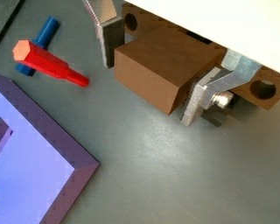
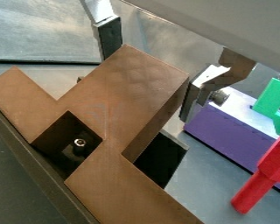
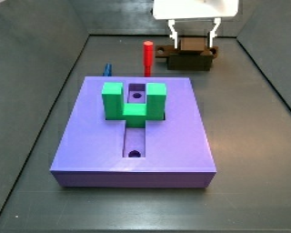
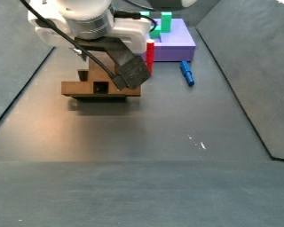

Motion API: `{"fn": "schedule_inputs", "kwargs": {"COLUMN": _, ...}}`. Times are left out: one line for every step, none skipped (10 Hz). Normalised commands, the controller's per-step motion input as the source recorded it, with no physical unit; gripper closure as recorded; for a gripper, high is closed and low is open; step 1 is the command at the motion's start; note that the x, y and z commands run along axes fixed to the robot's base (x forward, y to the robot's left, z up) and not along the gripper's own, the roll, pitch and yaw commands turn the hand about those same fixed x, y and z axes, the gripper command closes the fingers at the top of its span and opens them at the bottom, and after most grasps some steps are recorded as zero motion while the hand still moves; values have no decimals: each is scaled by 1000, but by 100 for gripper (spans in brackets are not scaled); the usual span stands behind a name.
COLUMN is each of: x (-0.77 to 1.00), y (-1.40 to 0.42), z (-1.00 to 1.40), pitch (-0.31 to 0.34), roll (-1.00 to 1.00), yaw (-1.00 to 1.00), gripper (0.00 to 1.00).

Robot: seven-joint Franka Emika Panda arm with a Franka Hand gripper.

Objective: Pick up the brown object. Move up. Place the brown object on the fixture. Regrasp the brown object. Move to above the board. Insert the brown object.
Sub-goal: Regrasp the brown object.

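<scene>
The brown object (image 1: 166, 54) sits on the fixture at the far end, beyond the board (image 3: 178, 150). It is a wood-coloured piece with a raised middle block and round holes. My gripper (image 1: 152, 92) is down over it, with one silver finger open beside each side of the middle block. It is the same in the other wrist view, where the gripper (image 2: 149, 83) sits round the brown object (image 2: 113, 105). In both side views the gripper (image 3: 195, 50) (image 4: 109, 75) reaches down to the brown object (image 3: 191, 63) (image 4: 82, 90), which rests on the fixture. The fixture is in view.
A red upright peg (image 3: 148, 55) and a small blue piece (image 3: 108, 68) stand just beyond the board's far edge, left of the brown object. A green U-shaped block (image 3: 134, 100) sits on the board over its slot. Dark walls enclose the floor.
</scene>
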Motion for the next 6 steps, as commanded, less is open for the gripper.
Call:
{"fn": "schedule_inputs", "kwargs": {"x": -257, "y": -91, "z": 751, "pitch": 0, "roll": 900, "yaw": 0, "gripper": 0}}
{"fn": "schedule_inputs", "kwargs": {"x": 0, "y": -134, "z": 963, "pitch": -123, "roll": 757, "yaw": 40, "gripper": 0}}
{"fn": "schedule_inputs", "kwargs": {"x": 109, "y": -89, "z": 860, "pitch": -249, "roll": 854, "yaw": 80, "gripper": 0}}
{"fn": "schedule_inputs", "kwargs": {"x": 109, "y": 0, "z": 611, "pitch": -206, "roll": 1000, "yaw": 151, "gripper": 0}}
{"fn": "schedule_inputs", "kwargs": {"x": 74, "y": 0, "z": 254, "pitch": 0, "roll": 1000, "yaw": 254, "gripper": 0}}
{"fn": "schedule_inputs", "kwargs": {"x": 49, "y": 0, "z": 77, "pitch": 0, "roll": 1000, "yaw": 243, "gripper": 0}}
